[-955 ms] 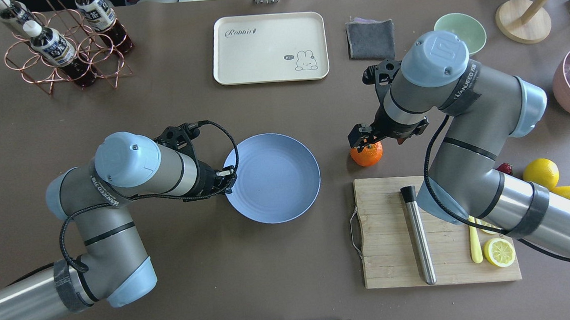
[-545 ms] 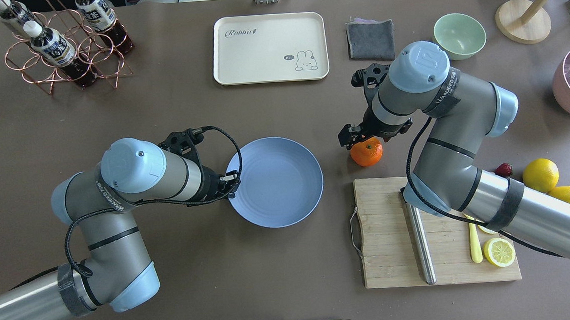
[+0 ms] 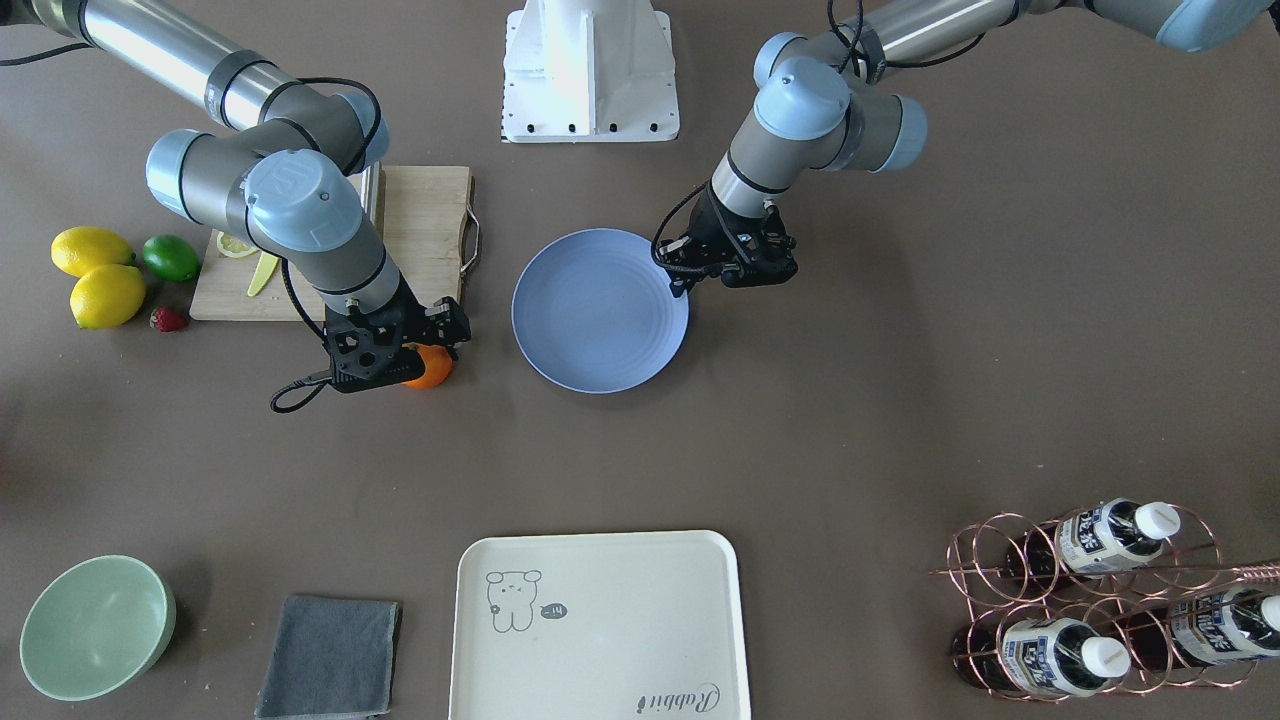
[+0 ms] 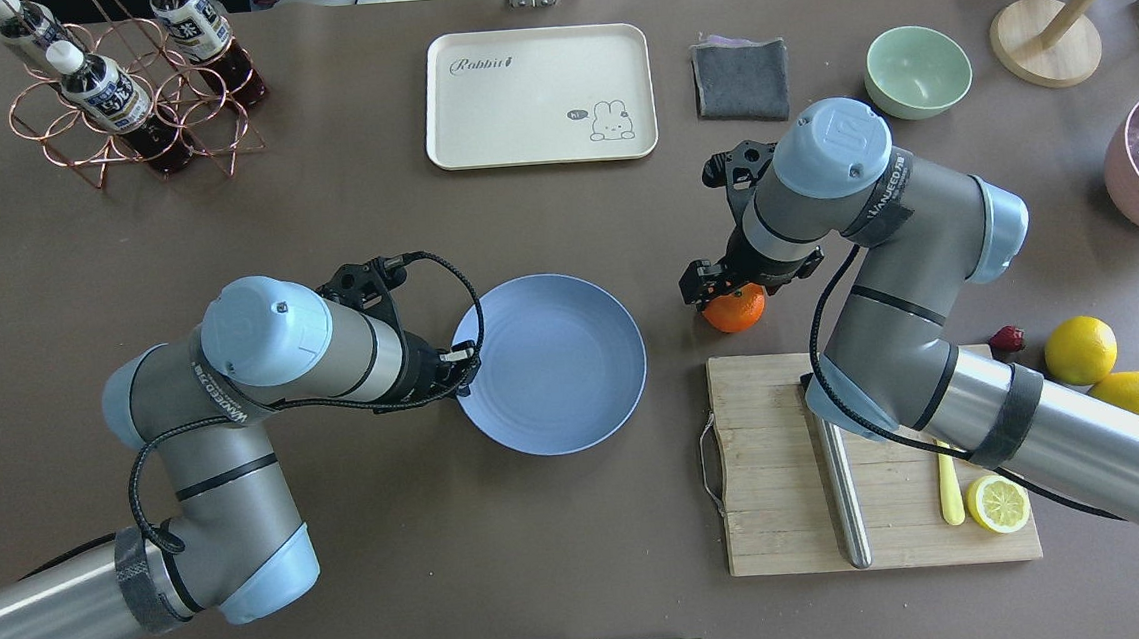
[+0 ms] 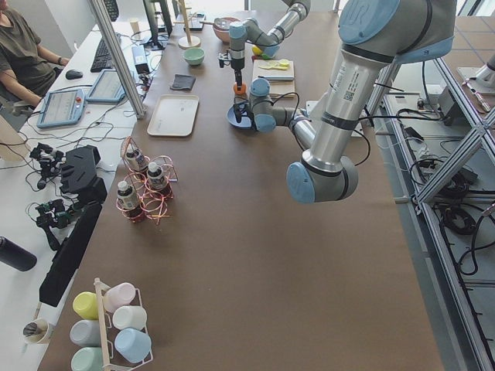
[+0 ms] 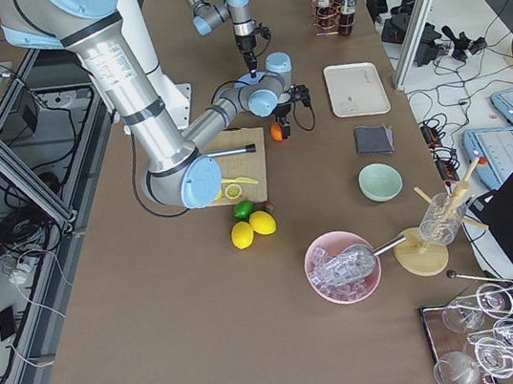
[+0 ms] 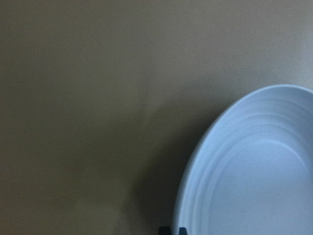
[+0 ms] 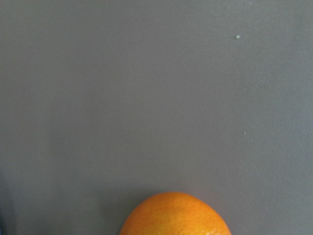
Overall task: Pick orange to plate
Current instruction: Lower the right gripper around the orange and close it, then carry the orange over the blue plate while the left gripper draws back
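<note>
The orange [image 4: 737,312] rests on the brown table just beyond the cutting board's far corner; it also shows as orange [image 3: 432,369] and, at the bottom edge of the right wrist view, orange [image 8: 176,215]. My right gripper [image 4: 726,288] hangs straight over it, open, fingers down around its top. The blue plate [image 4: 563,365] lies flat at the table's middle. My left gripper [image 4: 459,365] is shut on the plate's left rim; the plate [image 7: 254,186] fills the lower right of the left wrist view. The plate [image 3: 600,310] holds nothing.
A wooden cutting board [image 4: 783,505] with a steel rod [image 4: 838,471] and half lemon [image 4: 997,503] lies near the orange. Cream tray [image 4: 539,96], grey cloth [image 4: 740,77] and green bowl [image 4: 917,70] sit at the back. Lemons [image 4: 1080,347] right, bottle rack [image 4: 122,90] back left.
The left gripper has dragged the plate slightly right and toward the robot. The right arm shifted and its gripper came down over the orange, which has stayed put.
</note>
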Robot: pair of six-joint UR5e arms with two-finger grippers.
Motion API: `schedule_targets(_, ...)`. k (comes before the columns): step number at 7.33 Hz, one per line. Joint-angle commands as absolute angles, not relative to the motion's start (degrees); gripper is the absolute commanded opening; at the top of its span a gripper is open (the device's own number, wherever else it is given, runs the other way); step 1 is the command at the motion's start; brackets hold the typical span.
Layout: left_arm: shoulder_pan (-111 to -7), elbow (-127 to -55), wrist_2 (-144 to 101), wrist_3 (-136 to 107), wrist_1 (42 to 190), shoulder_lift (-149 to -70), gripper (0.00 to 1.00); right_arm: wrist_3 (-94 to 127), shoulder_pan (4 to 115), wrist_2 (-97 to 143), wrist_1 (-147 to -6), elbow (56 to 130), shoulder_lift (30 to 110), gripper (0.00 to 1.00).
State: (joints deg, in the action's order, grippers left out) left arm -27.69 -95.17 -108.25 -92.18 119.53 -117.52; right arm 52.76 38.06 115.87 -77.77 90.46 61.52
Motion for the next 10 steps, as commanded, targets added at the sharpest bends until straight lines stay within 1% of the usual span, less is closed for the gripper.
schedule_targets(1, -27.69, -95.10, -108.28, -92.02, 119.53, -117.42, 0.64, 53.09, 37.97, 116.01, -77.87, 90.96, 61.44, 0.20)
schedule_targets(2, -27.69, -95.27, -108.19, -91.93, 119.53, -117.51, 0.93, 53.09, 38.23, 116.28, -77.96, 91.14, 61.17, 0.00)
schedule_targets(3, -28.38, -95.80, -108.37, -91.93, 119.44, -117.42, 0.96, 53.17, 39.28, 116.89, -79.96, 93.58, 60.65, 0.00)
schedule_targets(4, -30.65, -96.93, -109.15, -91.67, 119.27, -116.81, 0.96, 53.35, 39.37, 116.81, -88.42, 96.30, 55.77, 0.00)
schedule_targets(5, -32.85, -98.60, -110.81, -90.45, 119.27, -115.50, 0.97, 57.53, 38.07, 116.37, -93.73, 96.33, 49.98, 0.00)
schedule_targets(6, -36.26, -102.62, -114.83, -85.57, 119.09, -111.40, 0.97, 64.18, 35.10, 115.32, -93.69, 96.15, 47.49, 0.00)
schedule_targets(7, -39.95, -103.00, -116.79, -80.65, 118.83, -109.53, 0.97, 66.94, 30.81, 109.40, -93.60, 95.54, 44.94, 0.00)
schedule_targets(8, -41.73, -102.75, -116.89, -79.29, 118.65, -108.55, 0.97, 68.71, 28.59, 106.55, -93.52, 93.88, 44.13, 0.00)
schedule_targets(9, -43.31, -103.35, -118.55, -78.58, 116.74, -108.46, 0.97, 69.43, 27.96, 106.26, -89.69, 90.21, 43.69, 0.00)
schedule_targets(10, -43.94, -103.36, -120.30, -78.66, 116.54, -108.81, 0.97, 71.96, 26.38, 105.13, -82.77, 85.65, 43.68, 0.00)
